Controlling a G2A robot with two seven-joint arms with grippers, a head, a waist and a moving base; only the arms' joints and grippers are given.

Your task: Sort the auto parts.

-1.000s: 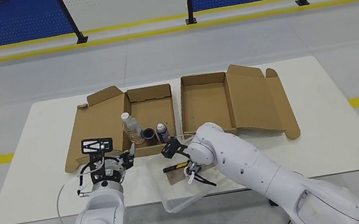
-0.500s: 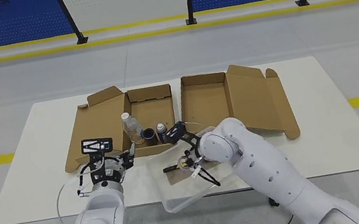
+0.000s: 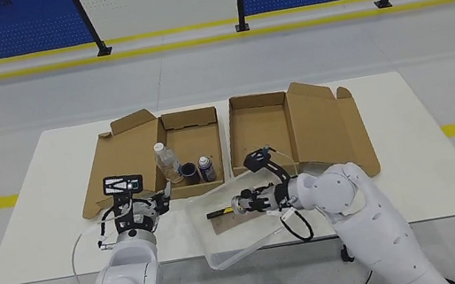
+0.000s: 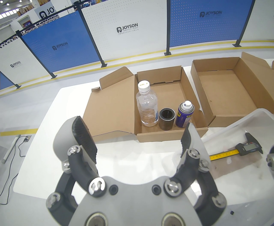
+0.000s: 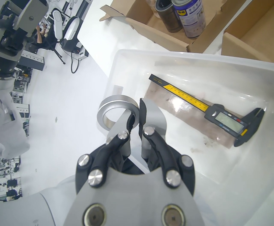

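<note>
My right gripper [image 5: 135, 116] is shut on the rim of a silver metal ring [image 5: 116, 107], held above the clear plastic bin [image 5: 132, 53]; in the top view the ring [image 3: 240, 202] hangs over the bin's middle. A black and yellow digital caliper [image 5: 214, 109] lies on the bin floor. My left gripper [image 4: 137, 137] stands open and empty over the table, short of the left cardboard box [image 4: 169, 79]. That box holds a clear bottle [image 4: 146, 104], a black cylinder [image 4: 167, 115] and a blue spray can [image 4: 185, 114].
The right cardboard box [image 3: 259, 132] sits open and empty beside the left box [image 3: 191, 139], flaps spread outward. The clear bin [image 3: 252, 241] overhangs the white table's [image 3: 412, 175] front edge. Bare table lies to the far left and right.
The right arm has swung out to the right while its gripper, shut on the ring, has risen over the bin. The left arm has kept still.
</note>
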